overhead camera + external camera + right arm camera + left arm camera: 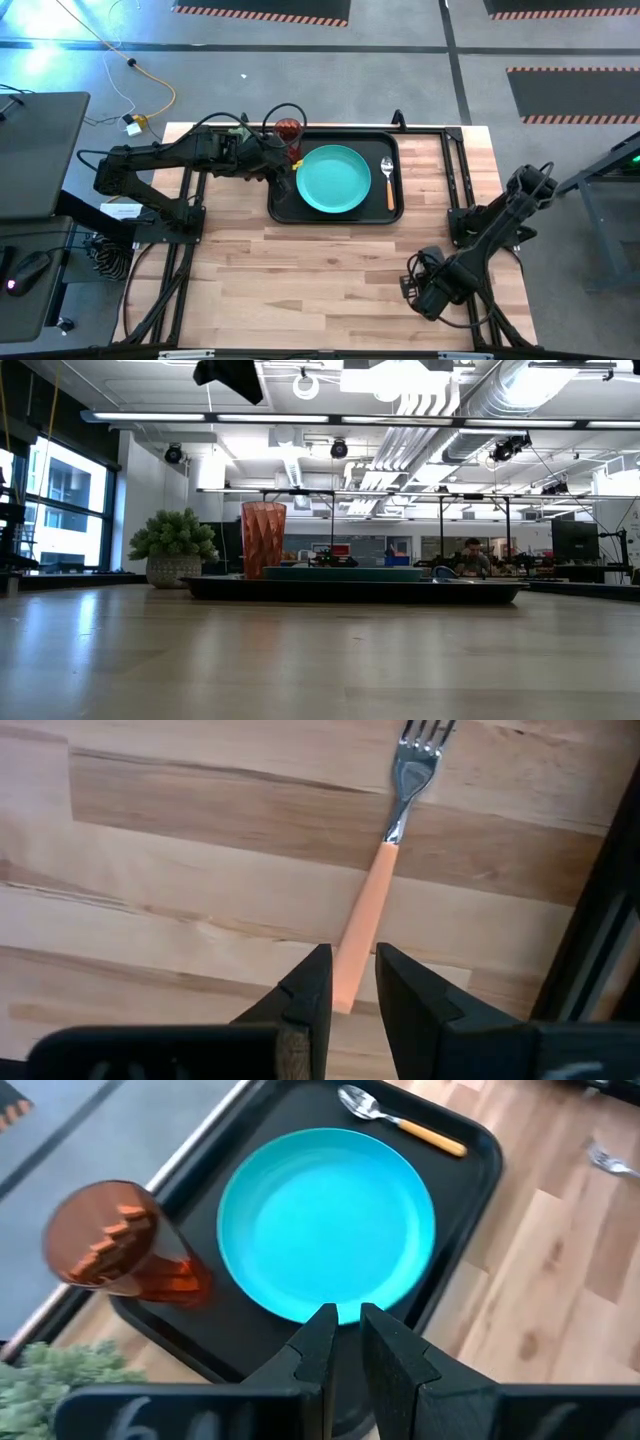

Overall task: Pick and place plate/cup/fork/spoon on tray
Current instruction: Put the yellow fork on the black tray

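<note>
While the right end effector (348, 982) sits low over the near right part of the wooden tabletop (300, 290), its two dark fingers (305, 988) are lined up above the end of the fork's (372, 890) orange handle. In the right wrist view the fork lies flat on the wood, handle beneath the fingertips and silver tines pointing away from them. From above, the fork itself is hidden under that arm, which is folded back along the right edge of the tabletop.

Farther back, the black tray (281, 203) lies on the far middle of the tabletop. The teal plate (333, 179) rests flat inside it, taking up most of the tray's middle. Just to the right of the plate, also inside the tray, the spoon (388, 180) lies with its silver bowl toward the far rim and its orange handle toward the near rim.

At the tray's far left corner the red cup (288, 130) stands upright; the left wrist view shows its base on the tray floor, just beside the plate. The left end effector (342, 1342) hovers over the tray's left edge, near the cup but not touching it, fingers nearly pressed together and holding nothing. Beyond the tray's left corner stands a green spiky plant (173, 546) in a pot.
</note>
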Controlling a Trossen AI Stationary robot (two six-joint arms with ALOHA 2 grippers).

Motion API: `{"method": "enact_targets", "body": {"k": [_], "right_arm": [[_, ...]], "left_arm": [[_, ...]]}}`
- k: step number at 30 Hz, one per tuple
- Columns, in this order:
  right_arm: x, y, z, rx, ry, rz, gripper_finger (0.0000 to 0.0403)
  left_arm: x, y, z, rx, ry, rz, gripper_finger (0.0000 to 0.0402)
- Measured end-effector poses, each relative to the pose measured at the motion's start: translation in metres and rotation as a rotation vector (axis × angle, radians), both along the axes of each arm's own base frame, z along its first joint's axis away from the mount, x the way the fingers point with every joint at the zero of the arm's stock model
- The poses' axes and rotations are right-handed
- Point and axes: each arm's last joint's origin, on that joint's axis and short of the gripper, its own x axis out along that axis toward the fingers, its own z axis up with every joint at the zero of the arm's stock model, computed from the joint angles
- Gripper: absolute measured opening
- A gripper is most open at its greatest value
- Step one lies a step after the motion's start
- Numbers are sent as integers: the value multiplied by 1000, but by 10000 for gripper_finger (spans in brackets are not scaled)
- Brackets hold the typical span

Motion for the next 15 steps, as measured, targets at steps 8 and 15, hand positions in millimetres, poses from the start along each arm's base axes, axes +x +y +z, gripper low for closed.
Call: {"method": "enact_targets", "body": {"k": [8, 15], "right_arm": [[3, 4, -7, -12, 10, 2, 72], [3, 4, -7, -12, 10, 3, 72]], "left_arm": [[0, 0, 0, -8, 0, -6, 39], [0, 0, 0, -13, -4, 2, 39]]}}
